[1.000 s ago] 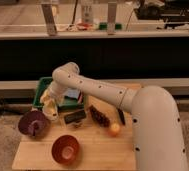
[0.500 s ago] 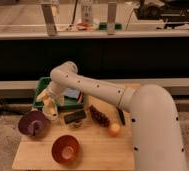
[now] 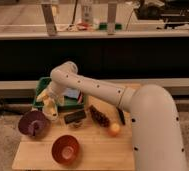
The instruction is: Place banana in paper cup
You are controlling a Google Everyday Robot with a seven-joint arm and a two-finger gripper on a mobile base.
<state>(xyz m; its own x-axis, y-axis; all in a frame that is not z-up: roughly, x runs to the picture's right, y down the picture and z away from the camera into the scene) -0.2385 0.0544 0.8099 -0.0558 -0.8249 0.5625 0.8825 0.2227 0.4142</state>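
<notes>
— Item, banana [image 3: 46, 99]: location?
— Left of centre, at the gripper [image 3: 49, 104], just above the paper cup [image 3: 53, 116] on the desk [image 3: 98, 150]. Whether it is gripped: it is not.
— Handling?
— Likely light, soft, easily bruised. Take it gently at mid-length.

A single camera looks steeply down and forward from high up, close behind the arm's [image 3: 153, 125] shoulder at 5 o'clock, over the wooden table [image 3: 98, 152]. The gripper [image 3: 49, 103] sits toward 9 o'clock, by the green tray [image 3: 38, 96].
</notes>
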